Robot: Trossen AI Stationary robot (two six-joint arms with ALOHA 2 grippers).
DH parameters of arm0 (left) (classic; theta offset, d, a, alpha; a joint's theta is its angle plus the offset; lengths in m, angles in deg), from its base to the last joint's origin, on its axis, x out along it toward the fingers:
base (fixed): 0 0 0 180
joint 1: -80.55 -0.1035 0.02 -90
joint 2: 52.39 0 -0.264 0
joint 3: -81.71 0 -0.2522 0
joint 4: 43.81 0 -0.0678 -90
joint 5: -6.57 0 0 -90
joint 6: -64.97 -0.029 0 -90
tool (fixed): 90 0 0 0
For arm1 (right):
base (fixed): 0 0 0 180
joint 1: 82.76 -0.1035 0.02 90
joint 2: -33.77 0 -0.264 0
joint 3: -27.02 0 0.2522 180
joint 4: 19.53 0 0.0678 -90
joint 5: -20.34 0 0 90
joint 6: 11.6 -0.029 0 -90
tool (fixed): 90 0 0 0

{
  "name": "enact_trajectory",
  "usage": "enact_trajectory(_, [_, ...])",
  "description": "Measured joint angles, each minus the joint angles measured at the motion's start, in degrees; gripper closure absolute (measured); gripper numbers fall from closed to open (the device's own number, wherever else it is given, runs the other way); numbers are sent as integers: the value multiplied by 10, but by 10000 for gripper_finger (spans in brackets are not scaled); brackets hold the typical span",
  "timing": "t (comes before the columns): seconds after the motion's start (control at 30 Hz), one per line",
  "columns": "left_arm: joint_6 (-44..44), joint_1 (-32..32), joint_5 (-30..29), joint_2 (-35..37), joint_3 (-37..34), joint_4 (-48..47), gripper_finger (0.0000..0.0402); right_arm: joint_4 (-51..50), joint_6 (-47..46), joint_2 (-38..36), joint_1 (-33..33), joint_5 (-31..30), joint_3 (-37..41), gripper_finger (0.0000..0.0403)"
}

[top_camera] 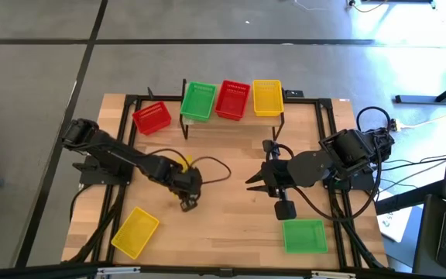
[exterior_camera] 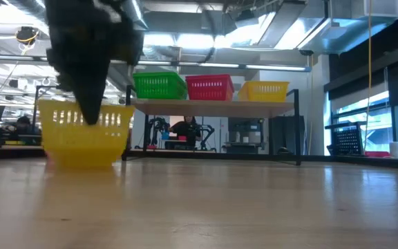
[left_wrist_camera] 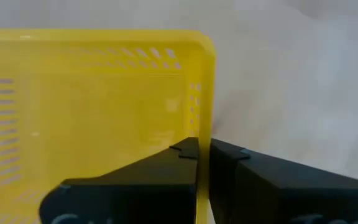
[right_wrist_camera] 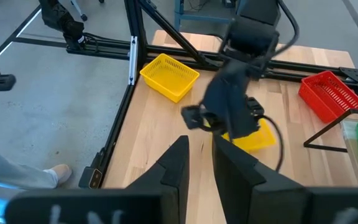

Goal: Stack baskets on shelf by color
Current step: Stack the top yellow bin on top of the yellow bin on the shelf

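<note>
My left gripper [left_wrist_camera: 197, 152] is shut on a yellow basket [left_wrist_camera: 92, 106] at the table's middle left. The high view shows only a bit of this basket [top_camera: 182, 161], past the left arm. The low view shows it [exterior_camera: 85, 135] behind the dark fingers. On the shelf [top_camera: 231, 122] stand a green basket [top_camera: 198, 101], a red basket [top_camera: 233, 99] and a yellow basket [top_camera: 267, 97], side by side. My right gripper [right_wrist_camera: 201, 162] hangs open over the table's middle, with nothing between its fingers. My left gripper pinches one side wall of the yellow basket at its rim [left_wrist_camera: 202, 124], one finger inside the basket and one outside. The fingers come from above, slanting down. Whether the basket's bottom is clear of the table, I cannot tell.
A red basket [top_camera: 152, 118] sits on the table by the shelf's left legs. Another yellow basket [top_camera: 135, 231] lies at the near left corner and a green basket [top_camera: 304, 235] at the near right. Bare tabletop lies between the two arms.
</note>
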State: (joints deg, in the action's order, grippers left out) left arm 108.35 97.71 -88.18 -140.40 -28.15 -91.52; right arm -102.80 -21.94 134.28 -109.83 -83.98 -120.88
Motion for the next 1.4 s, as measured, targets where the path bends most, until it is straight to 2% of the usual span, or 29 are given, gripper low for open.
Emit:
enact_trajectory(0.17, [-129, 16, 0, -7, 20, 19, 401, 0, 0, 0, 0, -1, 0, 336])
enact_trajectory(0.53, [-244, 17, 0, -49, 19, 69, 401, 0, -1, 0, 0, -16, 0, 336])
enact_trajectory(0.9, [-228, 16, -1, -74, 19, 115, 401, -2, -1, 0, 0, -16, 0, 336])
enact_trajectory(1.13, [-230, 18, 3, -112, 20, 214, 401, -2, -1, 0, 0, -16, 0, 336])
enact_trajectory(1.4, [-198, 16, -6, -125, 21, 219, 398, -6, -1, 0, 0, -16, 0, 336])
